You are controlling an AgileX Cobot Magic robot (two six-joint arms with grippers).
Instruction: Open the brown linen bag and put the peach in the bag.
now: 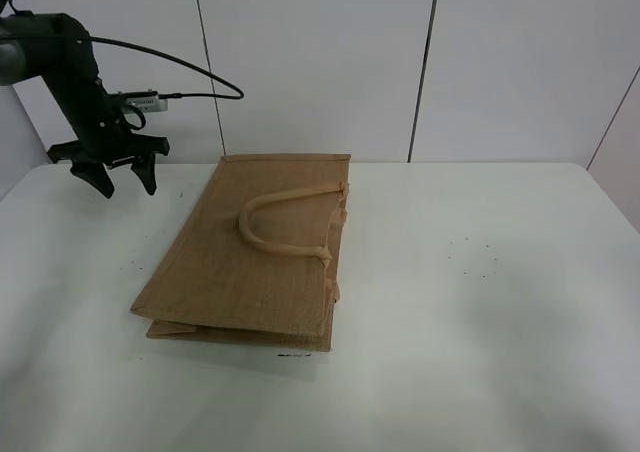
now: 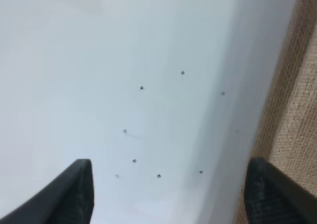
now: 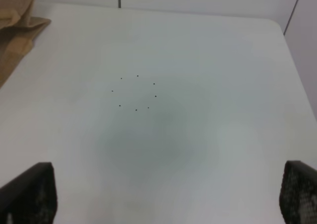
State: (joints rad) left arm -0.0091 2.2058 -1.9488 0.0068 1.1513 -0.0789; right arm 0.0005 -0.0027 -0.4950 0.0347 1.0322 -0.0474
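From the high camera I see the brown linen bag [image 1: 255, 255] lying flat and folded on the white table [image 1: 480, 302], a little left of centre, its long side running away from the camera. One beige loop handle [image 1: 283, 220] rests on its upper face, curving toward the bag's right edge. The left gripper [image 1: 122, 180] hangs above the far left part of the table, well apart from the bag's far left corner, with its two black fingers spread wide and nothing between them. A black cable [image 1: 190, 67] arcs from that arm toward the wall. I cannot find the peach in this view, and the right arm does not show here either.

On my left wrist camera the left gripper [image 2: 168, 194] has its fingertips [image 2: 74, 189] far apart over bare table marked with small dark specks [image 2: 141, 88]. The coarse weave of the bag [image 2: 297, 115] fills one edge of the picture, close by one fingertip.

On my right wrist camera the right gripper [image 3: 166, 196] is also spread wide and holds nothing, above open table with a ring of dark specks [image 3: 136, 92]. A corner of the bag [image 3: 15, 30] shows at the far side. No peach appears here.
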